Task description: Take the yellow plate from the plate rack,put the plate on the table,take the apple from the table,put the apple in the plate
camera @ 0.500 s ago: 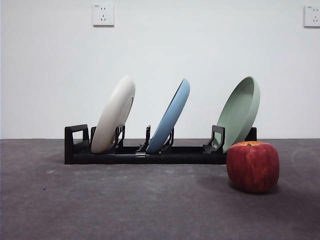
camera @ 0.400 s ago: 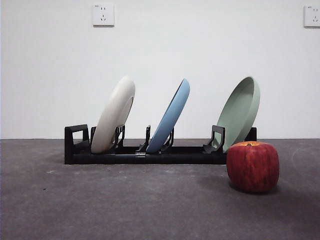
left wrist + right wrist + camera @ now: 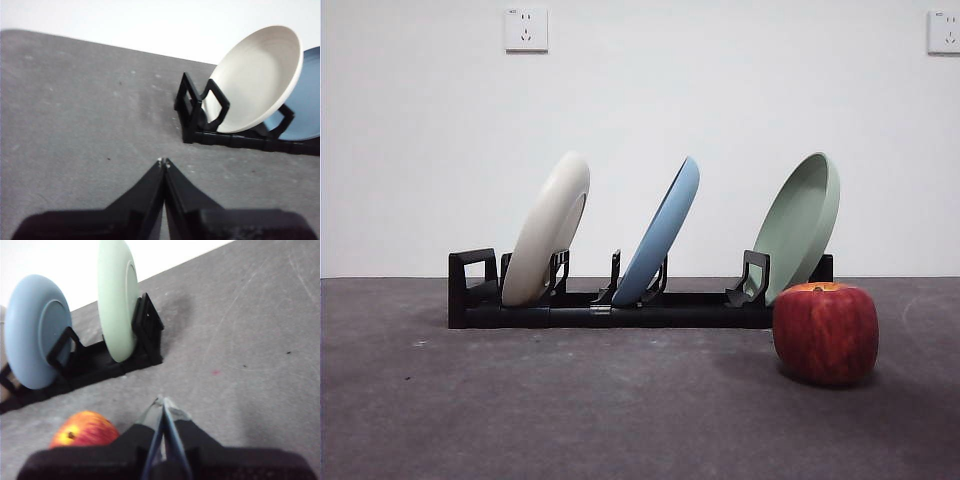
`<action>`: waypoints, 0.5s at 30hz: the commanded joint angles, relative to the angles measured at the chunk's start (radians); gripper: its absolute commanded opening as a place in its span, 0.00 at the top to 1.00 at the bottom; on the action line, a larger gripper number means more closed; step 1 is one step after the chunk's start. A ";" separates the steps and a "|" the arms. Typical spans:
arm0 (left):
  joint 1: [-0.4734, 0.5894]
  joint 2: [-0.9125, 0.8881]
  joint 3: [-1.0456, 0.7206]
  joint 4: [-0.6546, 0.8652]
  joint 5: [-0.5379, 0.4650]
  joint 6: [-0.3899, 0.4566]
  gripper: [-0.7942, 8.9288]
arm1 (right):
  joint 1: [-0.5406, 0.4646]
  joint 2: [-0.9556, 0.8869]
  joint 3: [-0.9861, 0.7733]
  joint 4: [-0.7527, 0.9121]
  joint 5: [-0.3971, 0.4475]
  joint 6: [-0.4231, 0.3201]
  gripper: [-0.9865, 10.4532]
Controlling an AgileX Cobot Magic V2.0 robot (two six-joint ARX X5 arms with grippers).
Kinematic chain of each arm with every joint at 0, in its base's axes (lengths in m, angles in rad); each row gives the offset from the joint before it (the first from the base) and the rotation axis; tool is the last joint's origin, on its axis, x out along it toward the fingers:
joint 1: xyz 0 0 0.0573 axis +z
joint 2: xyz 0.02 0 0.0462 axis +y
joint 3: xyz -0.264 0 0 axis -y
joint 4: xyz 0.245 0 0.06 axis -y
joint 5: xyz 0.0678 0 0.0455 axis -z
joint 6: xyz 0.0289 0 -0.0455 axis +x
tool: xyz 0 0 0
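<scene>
Meanwhile, the matte cream round yellow plate (image 3: 549,228) leaned tilted in the end slot of the long black plate rack (image 3: 620,305), beside the loop handle, with a light blue plate (image 3: 663,232) in the middle slot and a pale green plate (image 3: 803,222) in the far one. On the dark grey table (image 3: 570,400), a round red apple (image 3: 826,333) sat just before the green plate's end. The left gripper (image 3: 163,162) hung above bare table near the rack's handle end, jaws pressed together and empty; the right gripper (image 3: 162,401) hung beside the apple, likewise closed on nothing
</scene>
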 commanded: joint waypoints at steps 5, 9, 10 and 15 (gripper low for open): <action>0.003 0.112 0.143 -0.048 0.010 -0.041 0.93 | 0.002 0.172 0.177 -0.054 -0.017 0.027 0.92; 0.003 0.239 0.231 -0.051 0.017 -0.040 0.93 | 0.002 0.296 0.283 -0.061 -0.087 -0.017 0.92; 0.003 0.280 0.257 -0.050 0.028 -0.039 0.93 | 0.002 0.332 0.311 -0.061 -0.108 -0.028 0.92; 0.003 0.494 0.398 -0.051 0.117 -0.035 0.93 | 0.002 0.506 0.444 -0.063 -0.226 -0.042 0.92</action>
